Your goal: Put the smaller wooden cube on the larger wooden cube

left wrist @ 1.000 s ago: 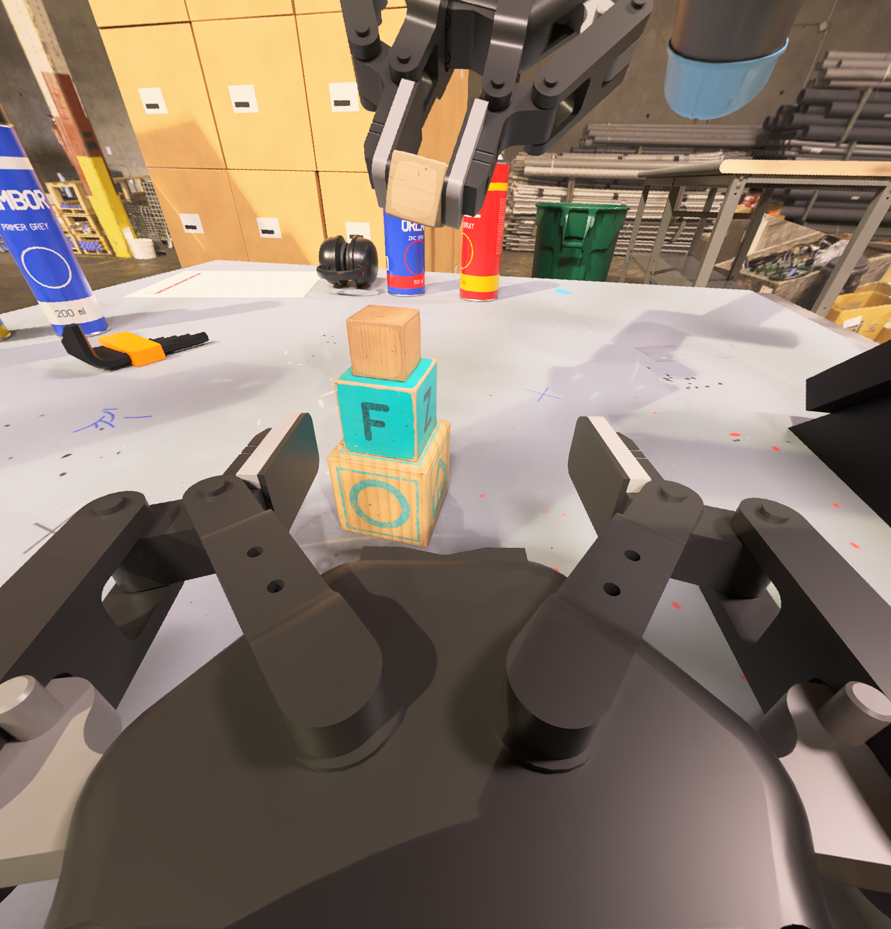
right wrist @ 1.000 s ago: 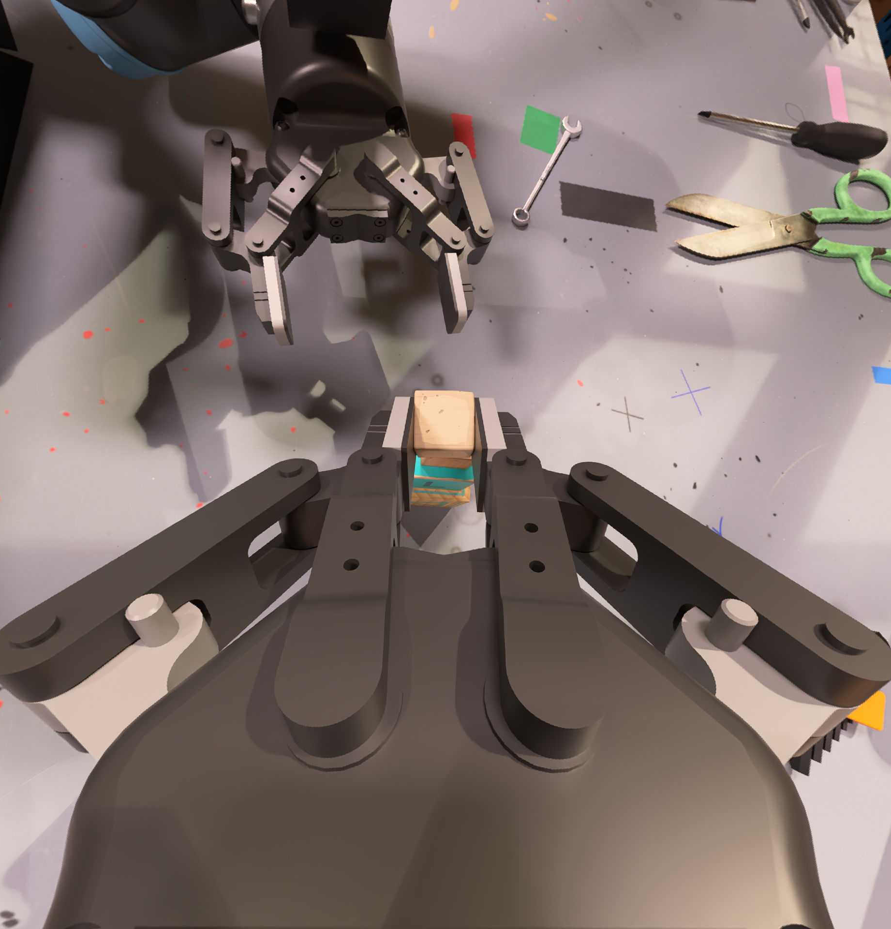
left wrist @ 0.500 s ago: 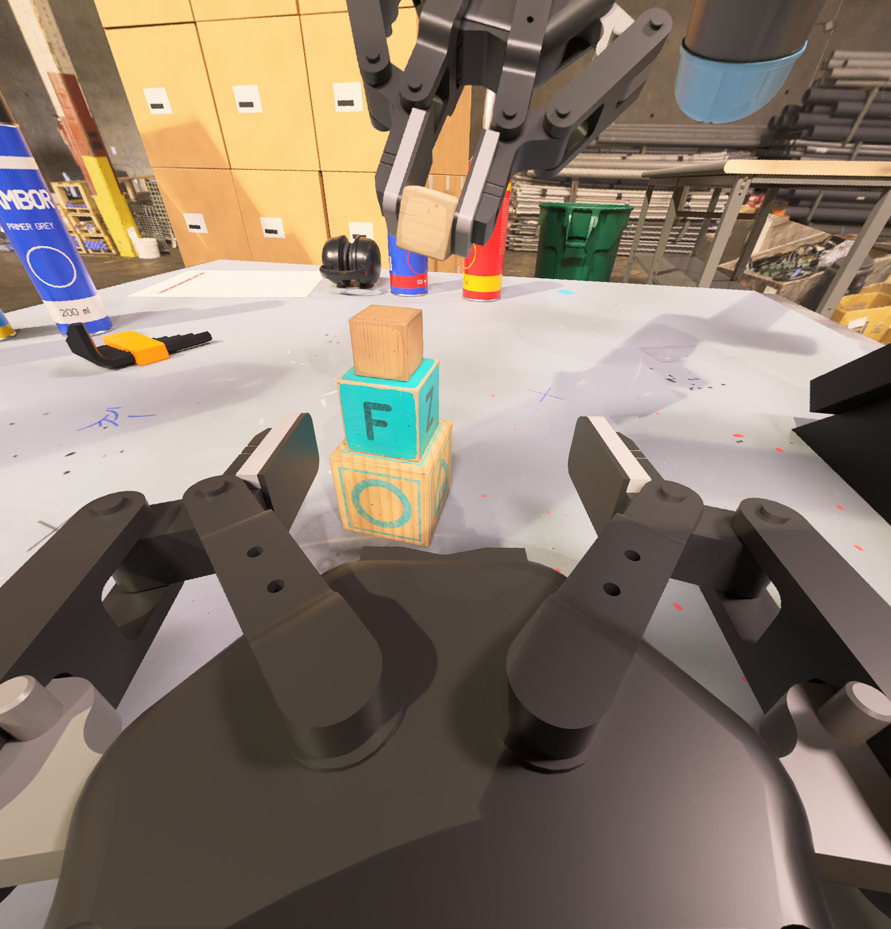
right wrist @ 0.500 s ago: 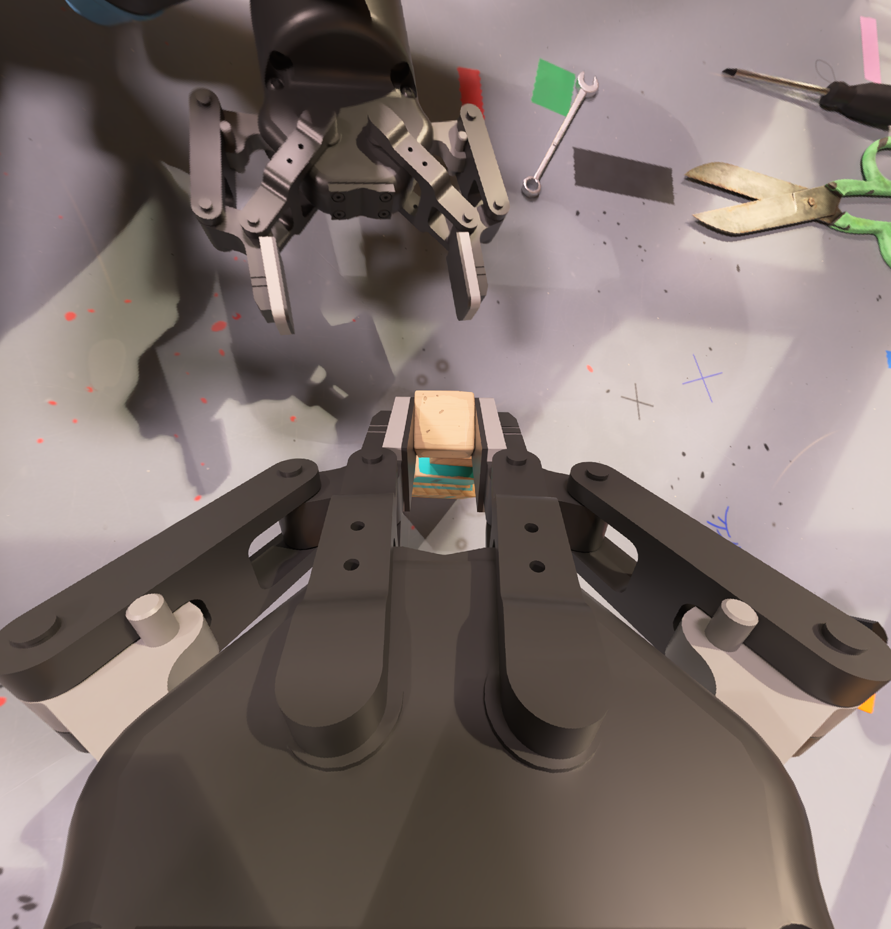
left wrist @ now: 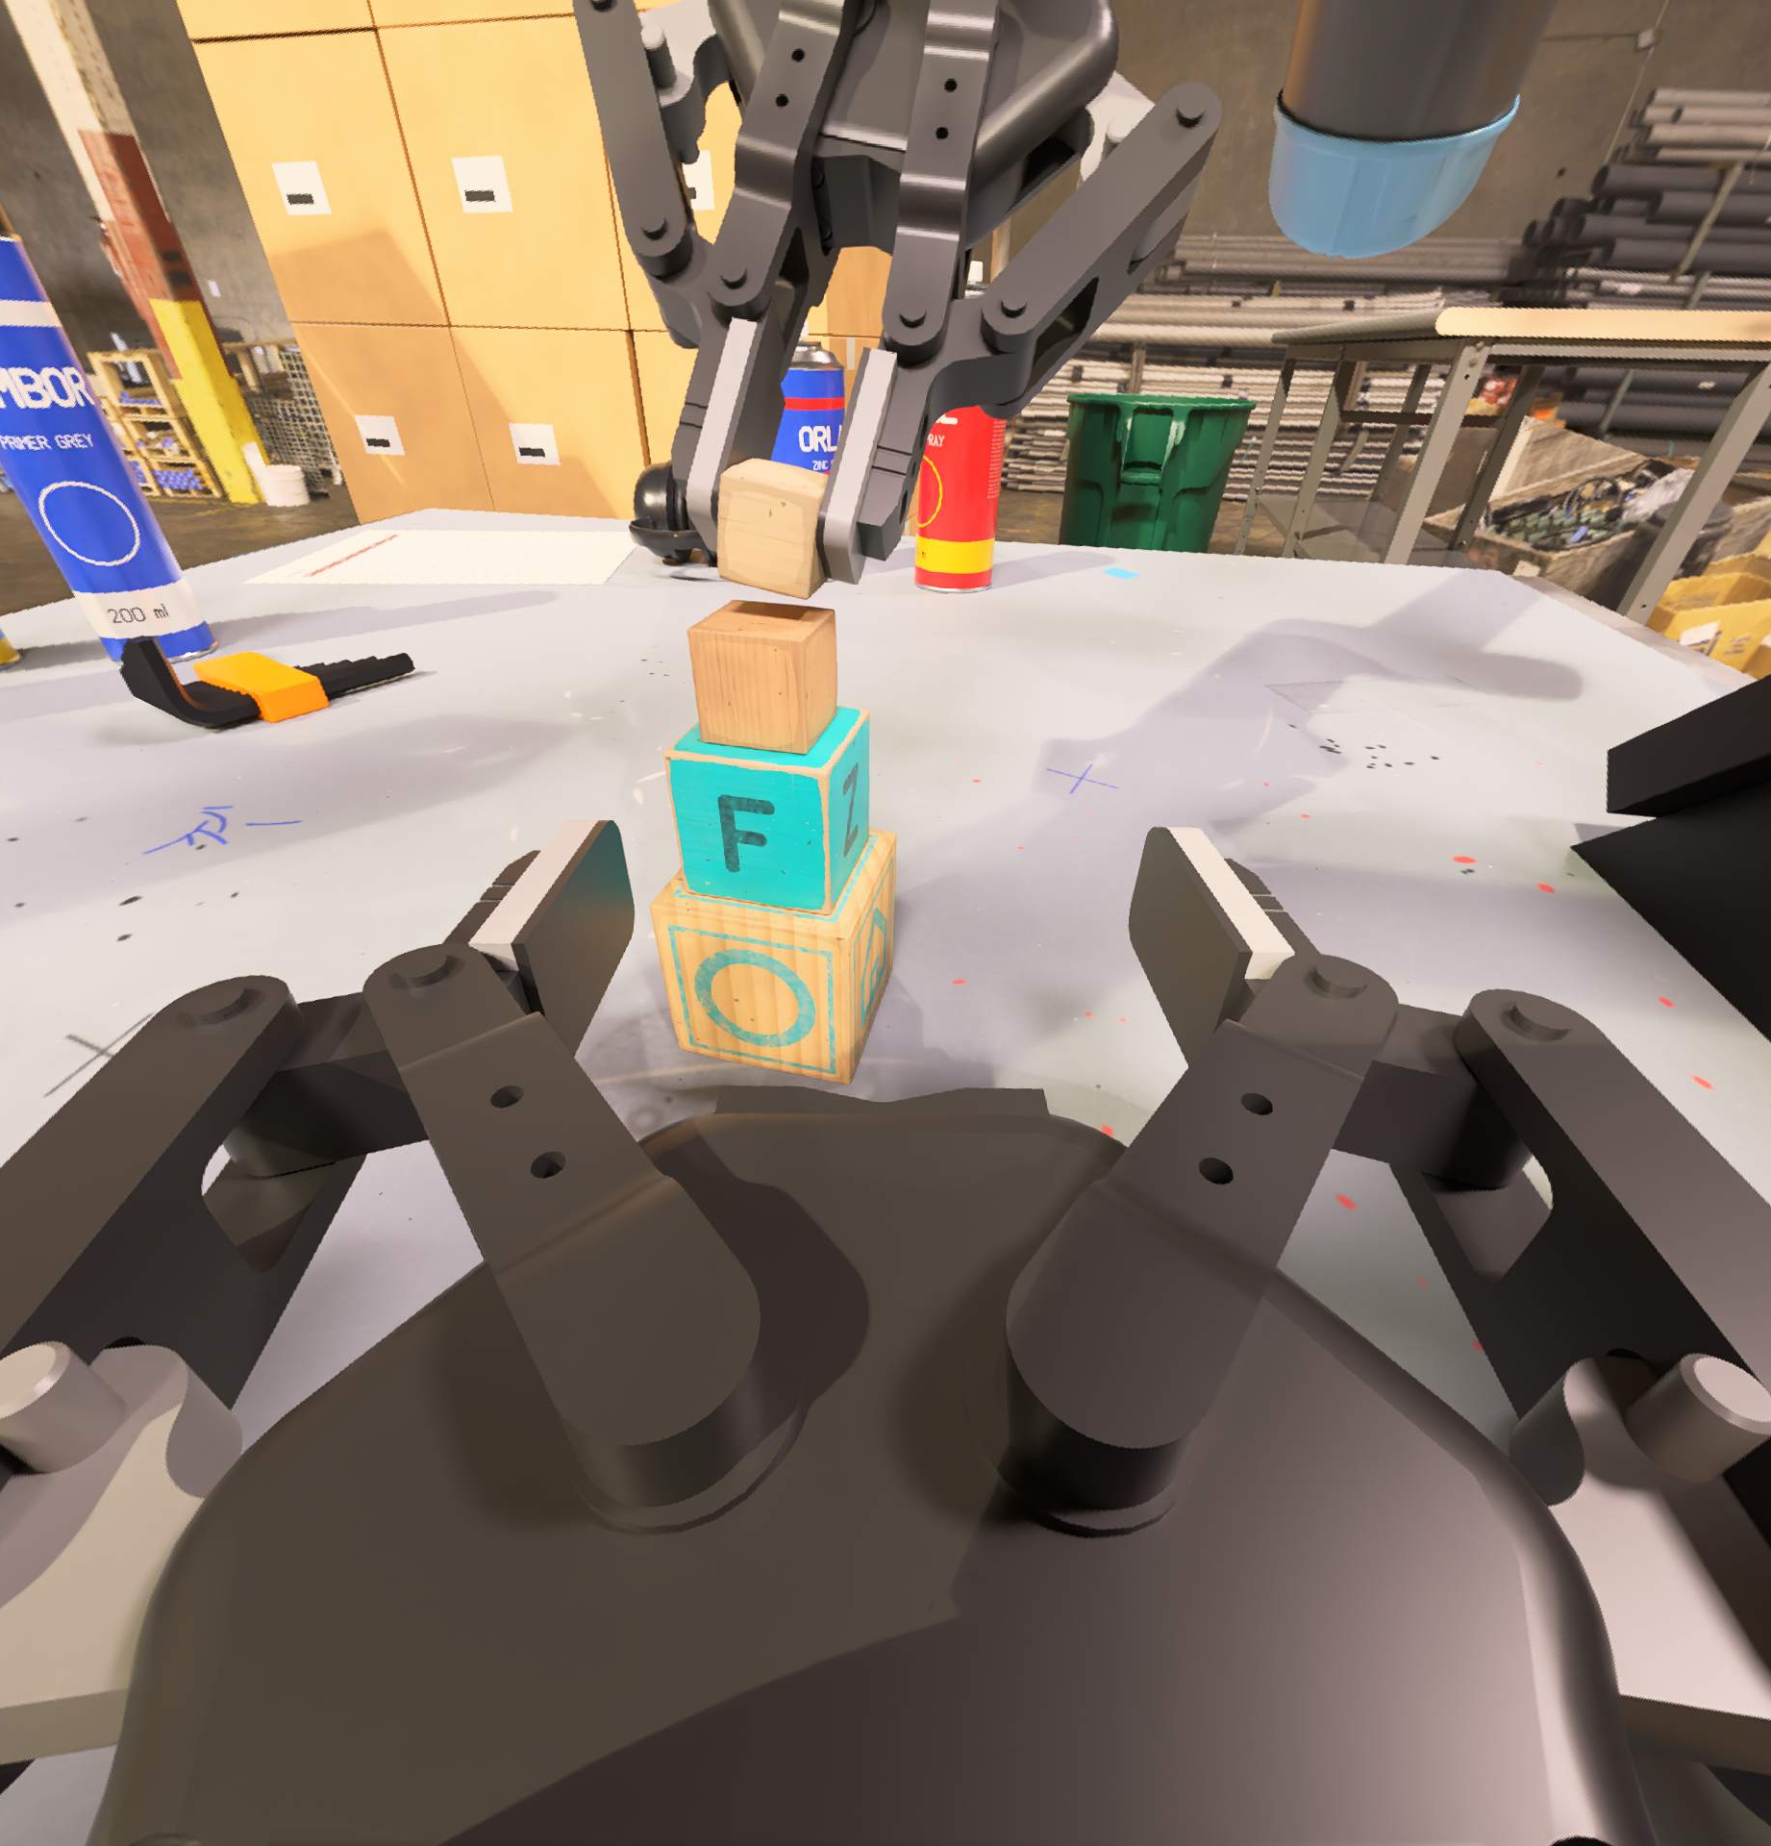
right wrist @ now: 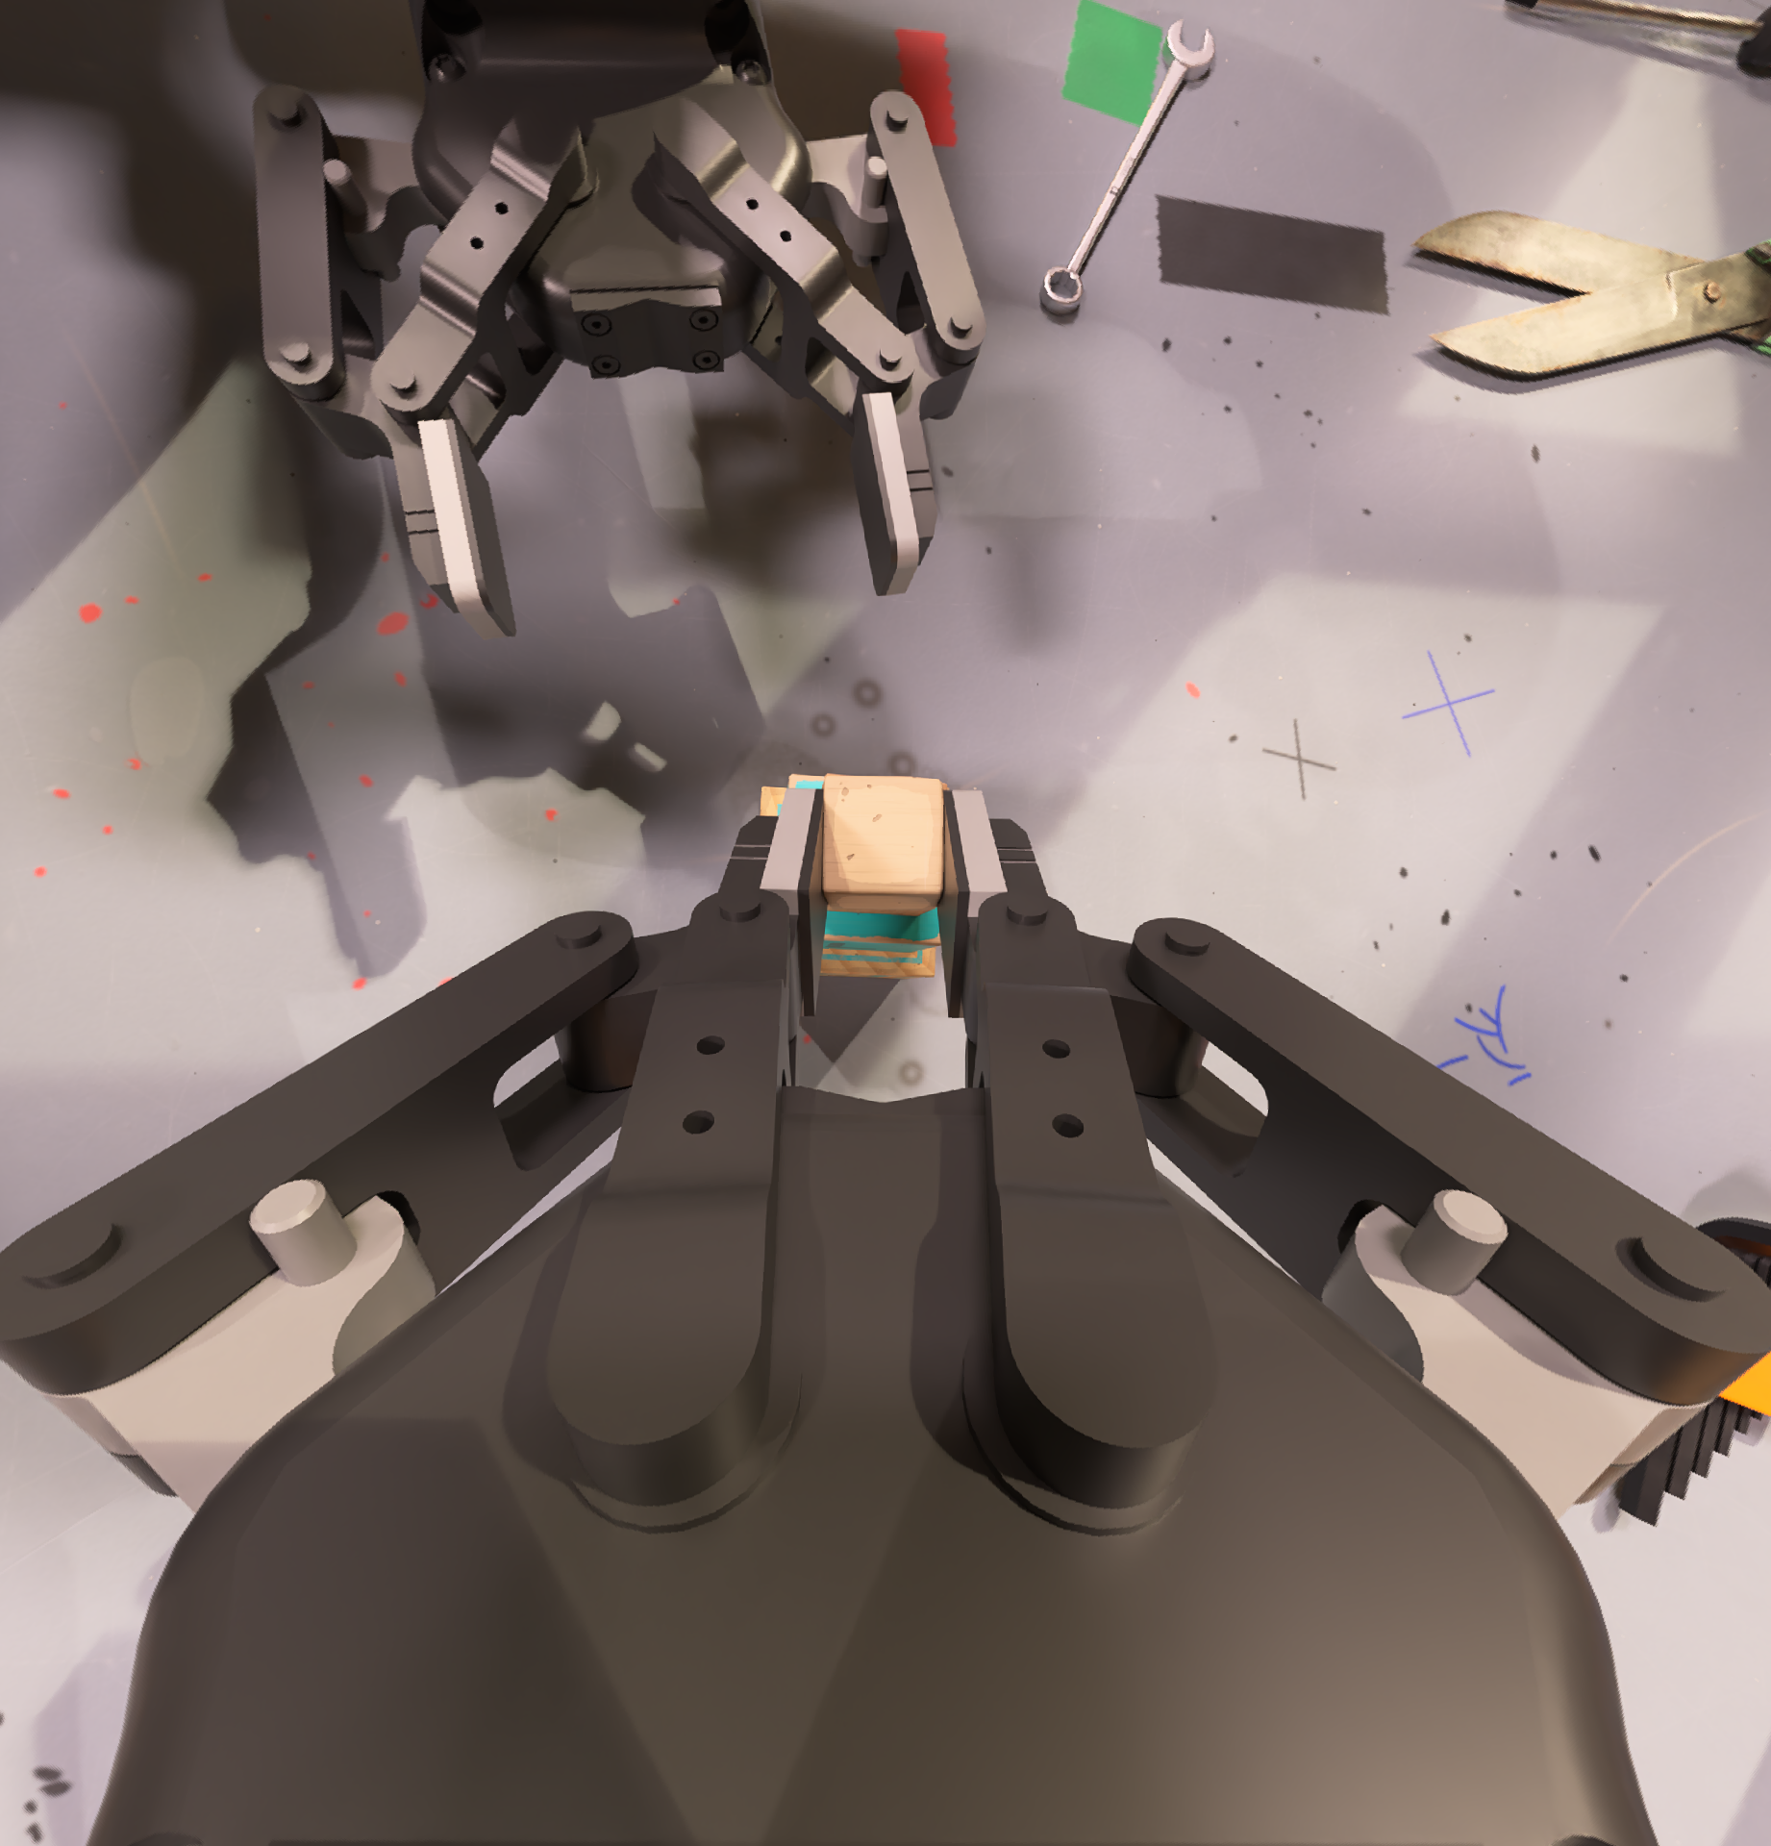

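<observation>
Left hand (left wrist: 877, 899), jaws spread wide and holding nothing, sits low over the grey bench (left wrist: 1261, 719) just in front of a three-block stack. Left to right in the left wrist view: a blue spray can (left wrist: 52, 469) at the far edge; a black-and-orange tool (left wrist: 262, 684) lying flat; then the stack in the middle. Bottom tier — a pale block with a teal ring (left wrist: 772, 989); middle tier — a teal lettered block (left wrist: 767, 819); top tier — the larger wooden cube (left wrist: 762, 674), plain and upright. Directly above it hangs the right hand (left wrist: 777, 519), fingers pointing down and closed on the smaller wooden cube (left wrist: 772, 529), which is slightly tilted. A narrow gap separates the two cubes; they are not touching. Behind stand a second blue can (left wrist: 812, 420), a red can (left wrist: 956, 499) and, off the bench, a green bin (left wrist: 1151, 469).

Right wrist view, looking down: the smaller cube is pinched between the pads, hiding most of the stack beneath. Farther right lie a spanner (right wrist: 1126, 165) and green-handled scissors (right wrist: 1611, 300).
</observation>
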Tool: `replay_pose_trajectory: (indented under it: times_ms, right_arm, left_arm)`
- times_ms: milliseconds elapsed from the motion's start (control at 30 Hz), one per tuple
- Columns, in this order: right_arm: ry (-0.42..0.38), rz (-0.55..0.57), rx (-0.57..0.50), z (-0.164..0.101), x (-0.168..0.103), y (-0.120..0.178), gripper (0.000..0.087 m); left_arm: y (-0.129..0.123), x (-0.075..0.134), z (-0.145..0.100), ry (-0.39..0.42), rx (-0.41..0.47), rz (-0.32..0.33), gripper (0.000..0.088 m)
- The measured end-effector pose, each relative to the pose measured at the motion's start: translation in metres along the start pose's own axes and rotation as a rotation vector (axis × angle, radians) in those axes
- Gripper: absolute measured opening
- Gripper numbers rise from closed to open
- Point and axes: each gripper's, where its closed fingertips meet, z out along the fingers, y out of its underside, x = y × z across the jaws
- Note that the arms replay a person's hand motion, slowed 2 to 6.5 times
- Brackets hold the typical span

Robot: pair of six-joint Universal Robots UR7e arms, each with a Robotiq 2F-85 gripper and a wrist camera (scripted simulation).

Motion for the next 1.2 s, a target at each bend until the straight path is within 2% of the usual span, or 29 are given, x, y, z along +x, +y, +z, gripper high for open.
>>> replay_pose_trajectory:
  times_ms: [1200]
  right_arm:
    - [-0.033,0.067,0.035,0.0087,0.0021,-0.0008,0.0198]
  left_arm:
    - [-0.0003,-0.0012,0.0,-0.001,0.001,-0.01,0.0854]
